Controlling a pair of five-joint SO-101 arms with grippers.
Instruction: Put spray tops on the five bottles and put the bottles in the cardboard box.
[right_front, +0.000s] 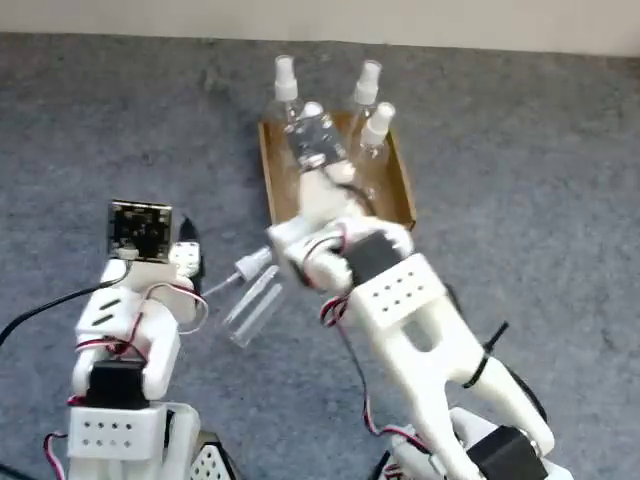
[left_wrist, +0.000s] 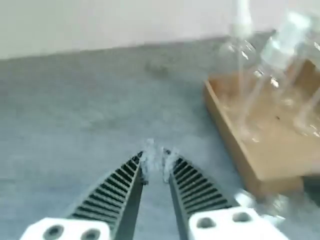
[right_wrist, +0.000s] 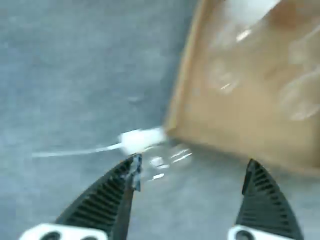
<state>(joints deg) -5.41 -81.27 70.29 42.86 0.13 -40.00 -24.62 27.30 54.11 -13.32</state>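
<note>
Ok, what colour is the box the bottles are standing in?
Plain tan-brown. The cardboard box has no pattern; the high view shows it best.

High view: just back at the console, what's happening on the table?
One uncapped bottle lies on the table beside a loose spray top, just off the cardboard box corner. The right gripper hangs over them, jaws open, holding nothing. The left gripper is off to the side, jaws nearly closed. At least three capped bottles stand in the box.
</note>
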